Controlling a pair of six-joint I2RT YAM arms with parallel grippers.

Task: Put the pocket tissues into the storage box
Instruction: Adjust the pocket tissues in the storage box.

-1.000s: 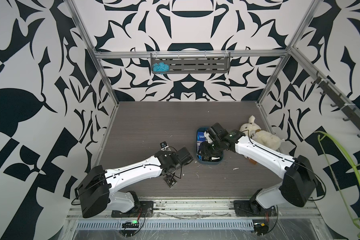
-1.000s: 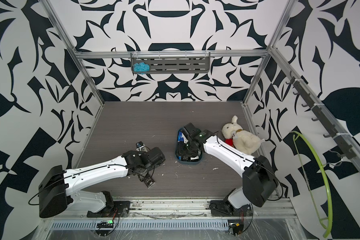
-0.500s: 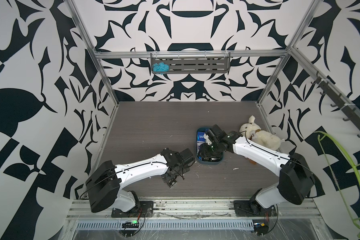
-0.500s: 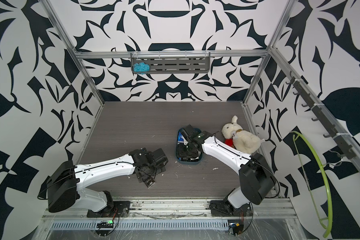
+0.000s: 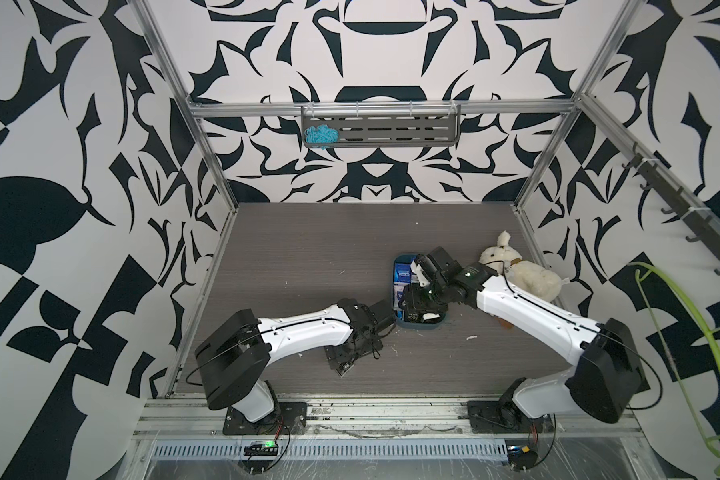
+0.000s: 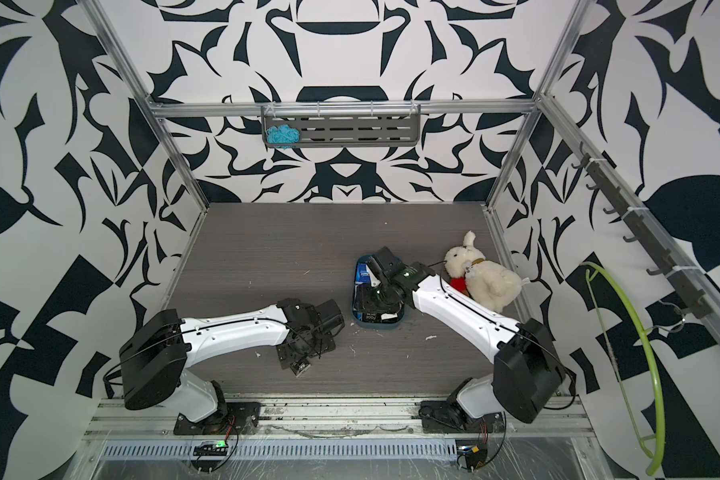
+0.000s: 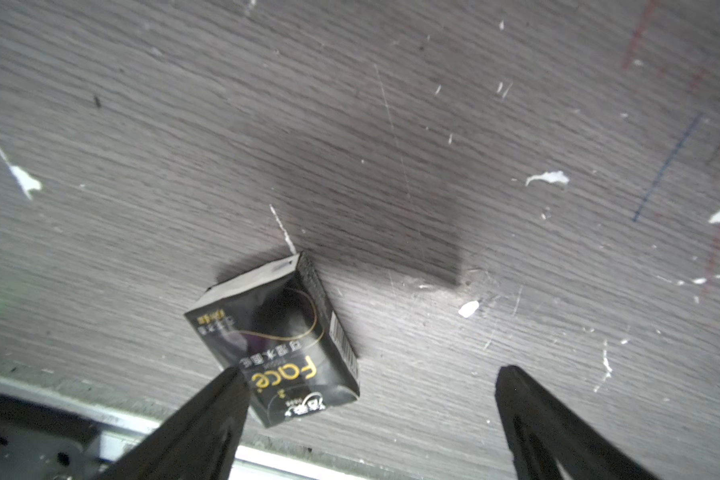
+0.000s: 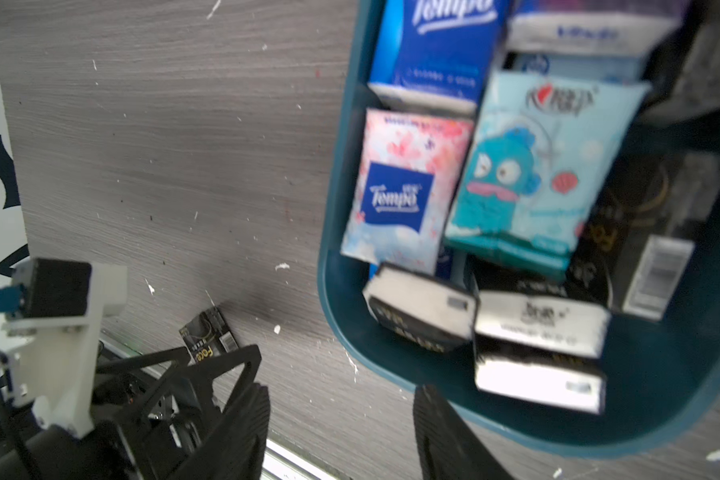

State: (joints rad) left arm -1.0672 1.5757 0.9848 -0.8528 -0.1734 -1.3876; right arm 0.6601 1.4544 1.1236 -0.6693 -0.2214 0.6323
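In both top views the box [image 5: 422, 327] [image 6: 377, 327] sits right of the table's middle, its long side running up the frame. Just to its right a toy rabbit [image 5: 524, 276] lies near the foot of the right wall, so that side is tight. From the box leftward and upward the grey table [image 5: 308, 241] shows bare wood up to the back and left walls. The right arm [image 5: 528, 311] reaches from the lower right across the box's lower half.

The right wrist view shows packets [image 8: 395, 195] crowded inside the box. Blue, pink-white and teal ones lie flat, and black ones are packed against the rounded end wall. The right claw [image 8: 341, 370] hangs at that rounded corner, jaws apart with nothing between them. One finger overlaps the outside of the rim; whether it touches I cannot tell.

One black packet [image 7: 283, 340] lies flat on the table outside the box, close to the front rail [image 7: 121, 419]. The left claw [image 7: 368, 370] is spread wide above it, one fingertip [image 7: 229, 386] over the packet's corner and the other well clear on bare wood.
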